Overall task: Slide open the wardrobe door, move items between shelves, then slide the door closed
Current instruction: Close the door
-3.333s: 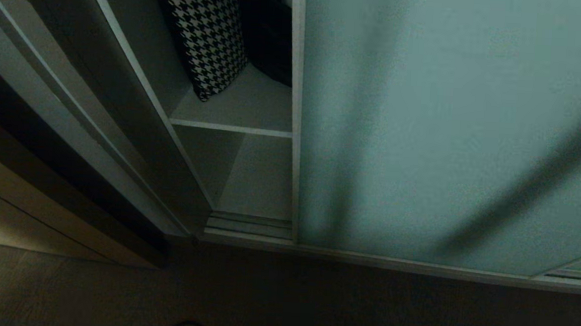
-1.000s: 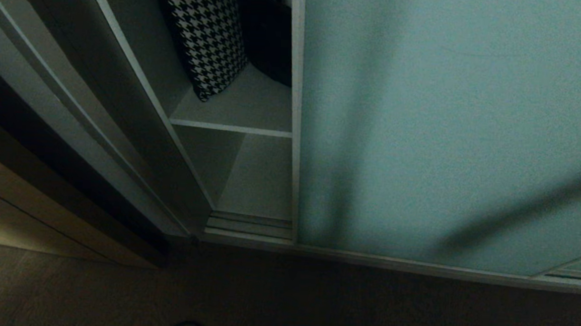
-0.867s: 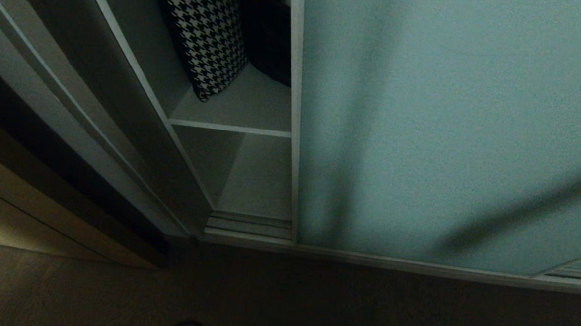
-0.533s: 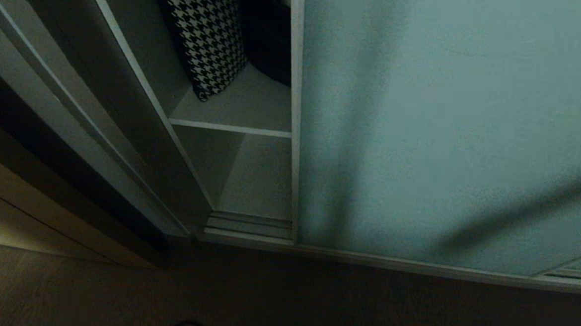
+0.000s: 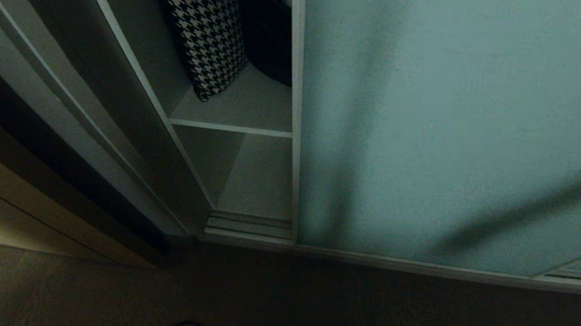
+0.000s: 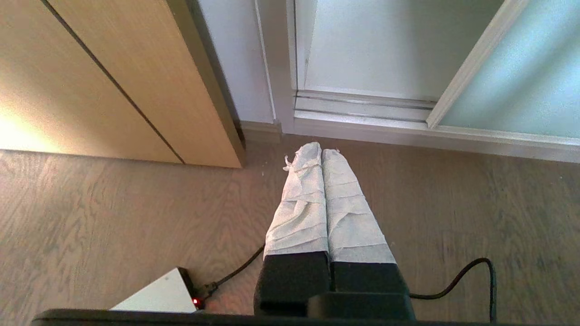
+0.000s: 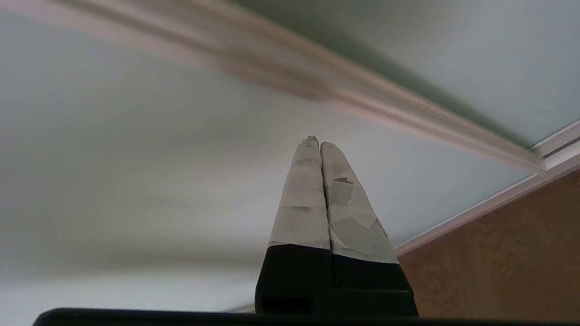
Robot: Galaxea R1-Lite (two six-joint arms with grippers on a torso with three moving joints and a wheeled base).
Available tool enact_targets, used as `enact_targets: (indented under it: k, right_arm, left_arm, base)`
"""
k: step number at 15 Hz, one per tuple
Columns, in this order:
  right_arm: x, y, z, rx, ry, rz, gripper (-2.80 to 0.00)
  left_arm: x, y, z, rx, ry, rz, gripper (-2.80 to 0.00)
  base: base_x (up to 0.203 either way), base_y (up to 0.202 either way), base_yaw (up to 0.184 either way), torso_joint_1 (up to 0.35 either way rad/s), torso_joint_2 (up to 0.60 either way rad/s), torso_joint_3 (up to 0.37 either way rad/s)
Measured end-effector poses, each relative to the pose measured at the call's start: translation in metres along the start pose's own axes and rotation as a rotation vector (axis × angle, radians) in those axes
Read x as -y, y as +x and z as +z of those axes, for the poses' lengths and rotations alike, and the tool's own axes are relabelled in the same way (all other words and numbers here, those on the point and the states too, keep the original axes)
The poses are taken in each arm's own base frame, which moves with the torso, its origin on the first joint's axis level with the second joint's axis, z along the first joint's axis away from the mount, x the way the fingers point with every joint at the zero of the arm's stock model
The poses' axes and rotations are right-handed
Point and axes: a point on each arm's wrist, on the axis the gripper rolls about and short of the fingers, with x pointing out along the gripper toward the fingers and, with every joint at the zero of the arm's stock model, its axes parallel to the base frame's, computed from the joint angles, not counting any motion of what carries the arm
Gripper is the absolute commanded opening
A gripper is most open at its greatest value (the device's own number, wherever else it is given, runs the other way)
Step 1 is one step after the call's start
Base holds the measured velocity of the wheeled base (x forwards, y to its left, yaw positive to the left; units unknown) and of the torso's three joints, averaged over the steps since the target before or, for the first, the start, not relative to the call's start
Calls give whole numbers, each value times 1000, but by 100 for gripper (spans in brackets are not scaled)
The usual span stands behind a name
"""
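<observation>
Cushion (image 5: pixel 208 39) on shelf (image 5: pixel 238 108), door (image 5: pixel 451 131) right

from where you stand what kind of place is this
Probably a bedroom or closet area at home: a sliding wardrobe door partly open, shelves inside holding a houndstooth cushion, and a wood floor.

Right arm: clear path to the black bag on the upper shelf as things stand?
Probably not. The pale teal frosted sliding door covers most of the black fabric bag, leaving a narrow gap; the shut right claw faces the door.

Dim room: wood-grain floor (image 6: pixel 113 213), light wooden cabinet (image 6: pixel 99 77) left, black cable (image 6: pixel 471 280) trailing.
</observation>
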Motion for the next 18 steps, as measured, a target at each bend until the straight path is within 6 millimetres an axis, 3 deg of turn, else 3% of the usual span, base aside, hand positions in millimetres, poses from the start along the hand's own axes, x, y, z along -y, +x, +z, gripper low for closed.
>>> enact_targets:
  k: [7, 18]
  right_arm:
    - [11, 7, 3, 47, -33, -19, -280]
    - [22, 38, -6, 35, -32, -16, -280]
  left_arm:
    - [0, 0, 0, 0, 0, 0, -280]
    - [0, 0, 0, 0, 0, 0, -280]
  base:
    - [0, 0, 0, 0, 0, 0]
    - [0, 0, 0, 0, 0, 0]
